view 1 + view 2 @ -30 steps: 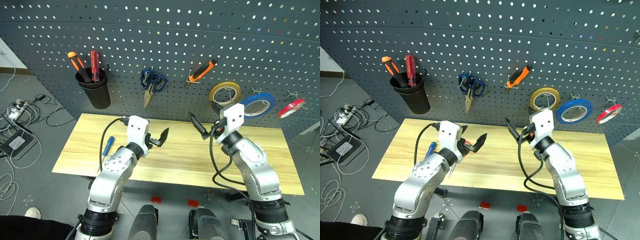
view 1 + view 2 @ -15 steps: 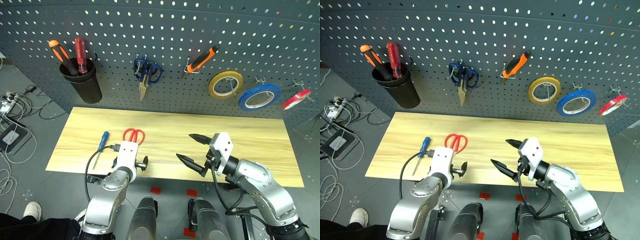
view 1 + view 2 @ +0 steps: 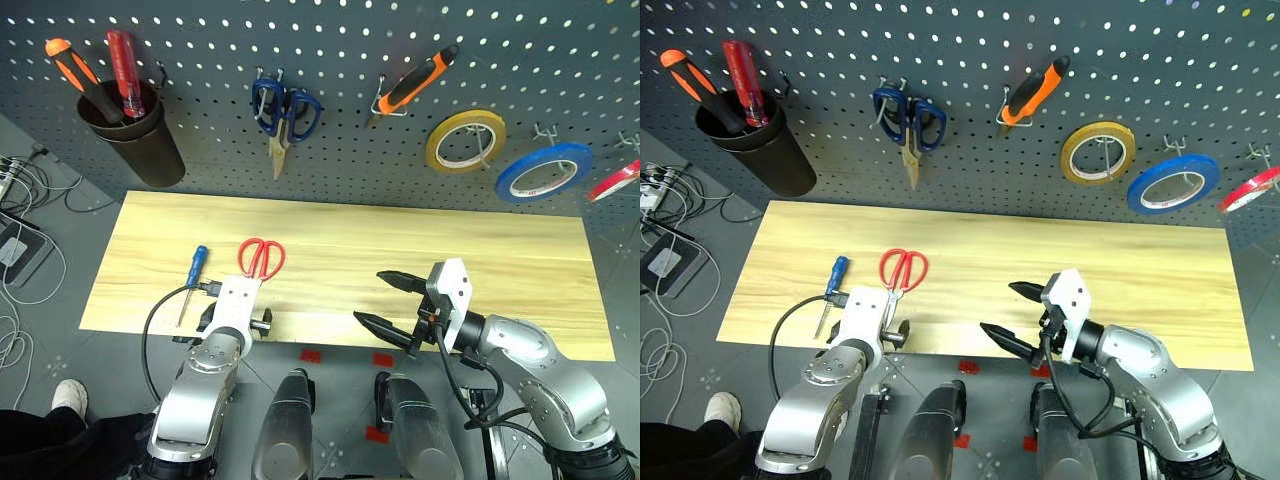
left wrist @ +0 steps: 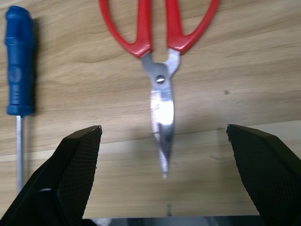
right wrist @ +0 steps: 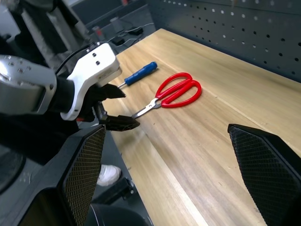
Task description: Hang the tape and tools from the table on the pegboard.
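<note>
Red-handled scissors [image 3: 261, 257] lie on the wooden table [image 3: 500, 250] at front left, blades toward the front edge. A small blue-handled screwdriver [image 3: 195, 270] lies just to their left. My left gripper [image 4: 163, 127] is open and empty, hovering low over the blade tips [image 4: 162, 160]. My right gripper [image 3: 368, 297] is open and empty over the table's front edge, near the middle. On the pegboard [image 3: 200, 40] hang the orange-and-black utility knife [image 3: 420, 77] and, at far right, the thin red tape [image 3: 620, 182].
A black cup [image 3: 130, 140] on the pegboard holds an orange and a red screwdriver. Blue-handled scissors [image 3: 283, 105], a yellow roll [image 3: 465, 140] and a blue roll [image 3: 540, 172] hang there too. Cables [image 3: 15, 200] and a person's shoe [image 3: 65, 397] are on the floor at left.
The view has tilted down. Both arms came down from in front of the pegboard to the table's front edge; the left gripper sank leftward over the scissors' blades. Both stayed open.
</note>
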